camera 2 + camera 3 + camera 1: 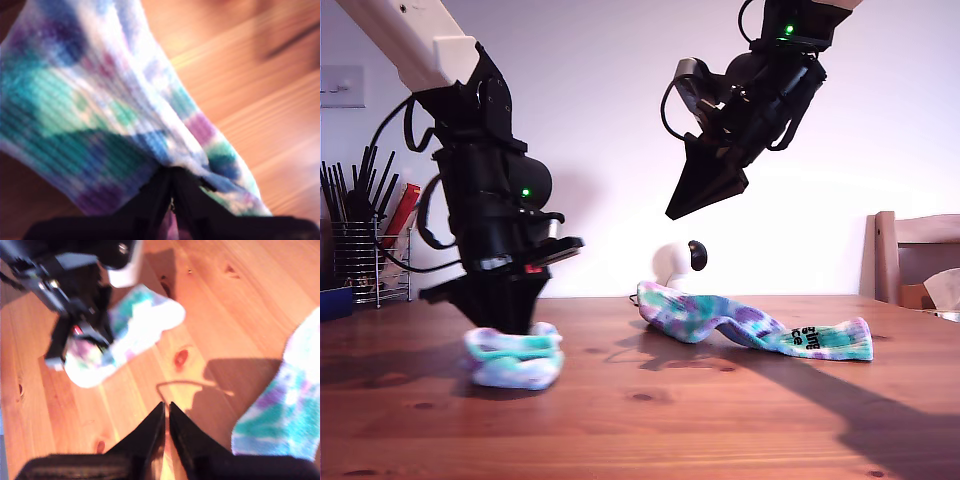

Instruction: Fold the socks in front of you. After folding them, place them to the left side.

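Here, my first gripper [505, 318] is clamped on the folded sock [515, 357] at the exterior view's left, apparently placing it. My second gripper [705, 190], jaws together, hovers above the unfolded sock [755, 326] lying right.

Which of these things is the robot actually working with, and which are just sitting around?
Working with:
folded sock, clamped in my first gripper
my second gripper, shut, raised

Sitting around:
unfolded sock
utensil rack
white round gadget
chair
table
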Available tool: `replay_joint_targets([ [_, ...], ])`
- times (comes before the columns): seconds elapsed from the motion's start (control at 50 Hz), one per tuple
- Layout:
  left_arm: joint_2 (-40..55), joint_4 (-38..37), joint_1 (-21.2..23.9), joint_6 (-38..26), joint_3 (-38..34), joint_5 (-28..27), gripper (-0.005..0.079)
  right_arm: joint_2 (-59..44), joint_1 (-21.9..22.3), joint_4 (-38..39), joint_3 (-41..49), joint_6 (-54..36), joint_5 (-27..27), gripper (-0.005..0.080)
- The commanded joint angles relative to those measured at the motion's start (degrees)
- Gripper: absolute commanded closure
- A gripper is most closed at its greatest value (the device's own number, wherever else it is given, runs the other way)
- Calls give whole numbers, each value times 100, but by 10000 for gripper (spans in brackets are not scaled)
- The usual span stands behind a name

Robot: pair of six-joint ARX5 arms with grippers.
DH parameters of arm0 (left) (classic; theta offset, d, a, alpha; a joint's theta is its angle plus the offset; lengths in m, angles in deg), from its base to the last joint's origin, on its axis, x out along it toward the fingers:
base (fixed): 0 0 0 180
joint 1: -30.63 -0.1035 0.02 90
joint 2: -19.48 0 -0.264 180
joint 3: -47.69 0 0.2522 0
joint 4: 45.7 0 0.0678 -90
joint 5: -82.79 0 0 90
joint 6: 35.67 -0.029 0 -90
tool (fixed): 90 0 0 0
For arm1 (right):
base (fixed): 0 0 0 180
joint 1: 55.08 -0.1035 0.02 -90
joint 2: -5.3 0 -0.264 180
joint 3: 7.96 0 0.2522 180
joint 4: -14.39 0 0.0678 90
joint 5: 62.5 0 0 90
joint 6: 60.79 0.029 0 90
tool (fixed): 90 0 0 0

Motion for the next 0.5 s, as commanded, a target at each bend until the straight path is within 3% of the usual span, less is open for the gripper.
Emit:
replay_joint_targets([
  [0.0,184,-127,-262,-48,-258,343,762,-55,52,-4,15,-17,-2,764],
  [0.28,184,-542,-717,-48,-258,1318,762,-55,168,26,15,-17,-4,764],
  [0.48,184,-437,-721,-90,-258,1445,762,-55,251,52,15,-17,-4,764],
])
